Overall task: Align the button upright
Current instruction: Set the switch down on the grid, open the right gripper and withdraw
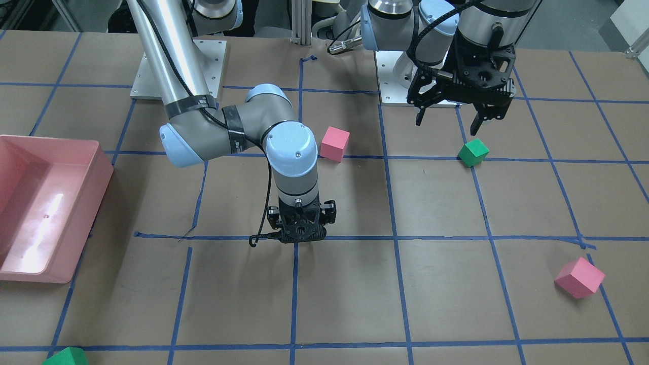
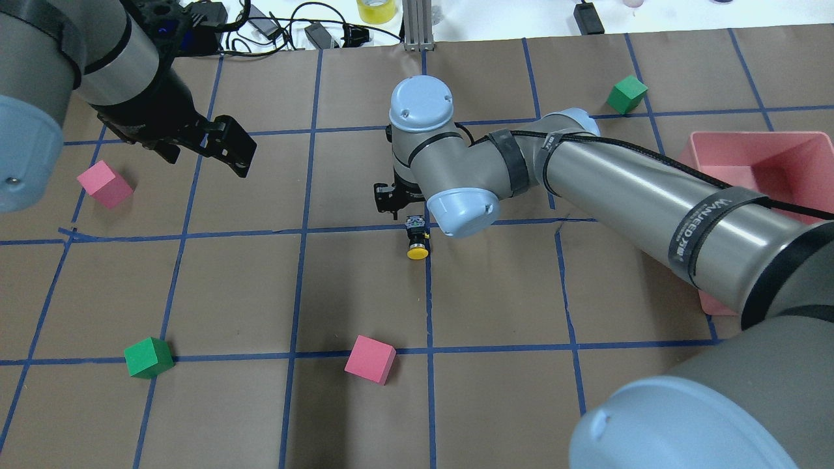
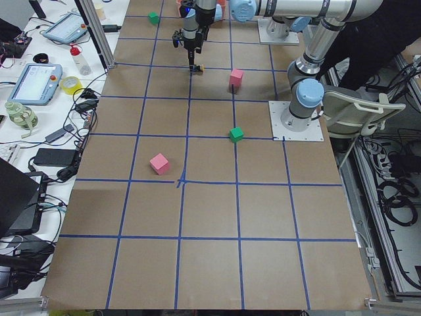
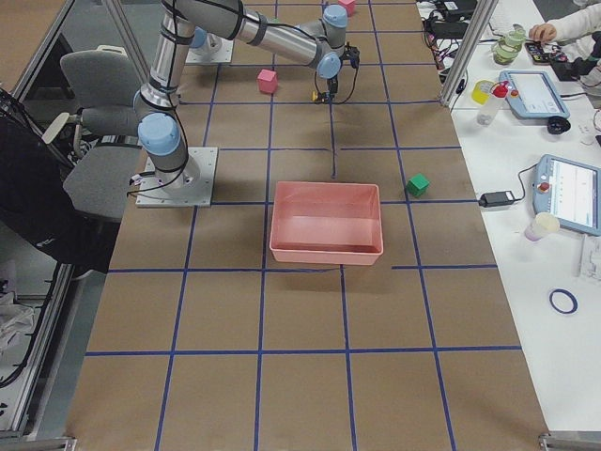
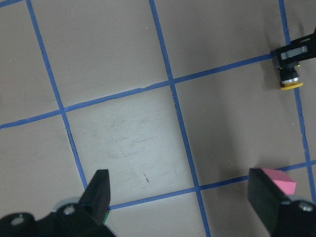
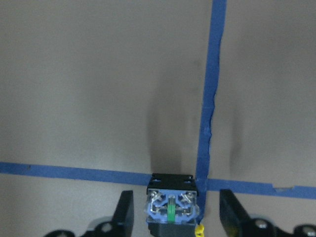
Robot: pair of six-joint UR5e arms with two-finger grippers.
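The button (image 2: 417, 238) lies on its side on the brown table at a crossing of blue tape lines, with its yellow cap towards the robot. My right gripper (image 2: 407, 210) points straight down over it. In the right wrist view the fingers (image 6: 124, 212) stand on either side of the button's contact-block base (image 6: 171, 207), with a gap on each side, so the gripper is open. The button also shows in the left wrist view (image 5: 290, 75). My left gripper (image 1: 448, 121) is open and empty, raised above the table near a green cube (image 1: 473, 152).
A pink bin (image 1: 96, 172) stands well in from the table's end on my right side. A pink cube (image 1: 334, 143) sits close behind my right arm. Another pink cube (image 1: 579, 277) and another green cube (image 1: 66, 356) lie near the operators' edge.
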